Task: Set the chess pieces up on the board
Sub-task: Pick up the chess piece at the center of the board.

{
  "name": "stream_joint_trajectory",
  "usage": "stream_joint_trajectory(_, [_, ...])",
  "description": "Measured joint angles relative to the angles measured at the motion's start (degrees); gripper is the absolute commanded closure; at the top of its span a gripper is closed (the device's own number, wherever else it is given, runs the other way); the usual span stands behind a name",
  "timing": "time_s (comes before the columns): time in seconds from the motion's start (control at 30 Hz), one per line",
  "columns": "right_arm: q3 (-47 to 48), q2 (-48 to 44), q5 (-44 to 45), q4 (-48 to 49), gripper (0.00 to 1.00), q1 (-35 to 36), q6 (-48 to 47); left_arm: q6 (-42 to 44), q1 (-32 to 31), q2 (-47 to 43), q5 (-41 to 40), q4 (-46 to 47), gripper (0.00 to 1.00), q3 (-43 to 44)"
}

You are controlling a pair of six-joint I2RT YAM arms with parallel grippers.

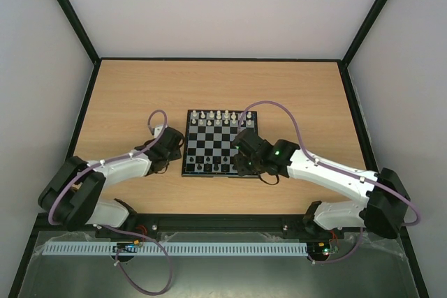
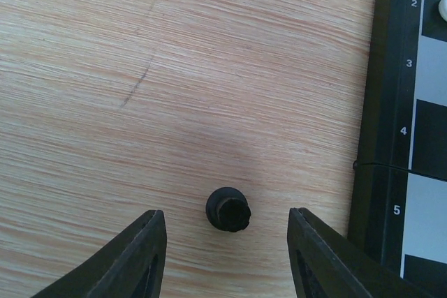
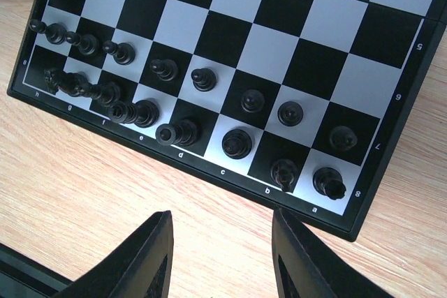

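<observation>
- 1 board (image 1: 220,143), centre of the desk (image 1: 126,95) in the overhead view, sitting between the two arms.
- White pieces (image 1: 219,114): two rows along the board's top edge in the overhead view; too small for a reliable count.
- Black pieces (image 3: 204,78): two rows along the board's bottom edge. The right wrist view shows 8 in the inner row. The outer row looks like 7, but its left end is crowded and overlapping, so that count is unsure.
- 1 loose black piece (image 2: 228,209), off the board on bare desk, lower centre of the left wrist view and just left of the board's black border.
- Left gripper (image 2: 227,259): wide open and holding nothing. Its fingers (image 2: 140,256) sit either side of the loose black piece, with clear desk showing on both sides.
- Right gripper (image 3: 223,256): wide open and empty, over bare desk just below the board's a–d corner at the bottom of the right wrist view.
- 1 white piece (image 2: 441,8) shows at the upper right edge of the left wrist view, by row 2.
- In the way: in the overhead view the right arm covers the board's lower right corner, and the left gripper hides the loose piece.
- 2 purple cables (image 1: 279,107), one per arm; the right one arcs over the board's upper right corner.
- 1 thin dark scratch (image 2: 136,85) on the desk, upper left of the left wrist view.
</observation>
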Motion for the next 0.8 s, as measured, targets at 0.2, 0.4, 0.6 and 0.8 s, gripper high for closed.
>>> stream_joint_trajectory(0.2, [-0.6, -1.0, 0.1, -0.2, 0.6, 0.0, -0.2, 0.3, 0.4, 1.3, -0.3, 0.6, 0.62, 0.9])
stream_joint_trajectory(0.4, [-1.1, -1.2, 0.1, -0.4, 0.6, 0.0, -0.3, 0.9, 0.7, 2.6, -0.5, 1.5, 0.7, 2.1])
stream_joint_trajectory(0.6, [-1.4, -1.8, 0.3, -0.7, 0.6, 0.0, -0.4, 0.9, 1.0, 4.5, -0.5, 2.1, 0.71, 2.5])
stream_joint_trajectory(0.8, [-1.4, -2.0, 0.5, -0.7, 0.6, 0.0, -0.6, 1.0, 1.3, 5.6, -0.6, 2.2, 0.82, 2.5])
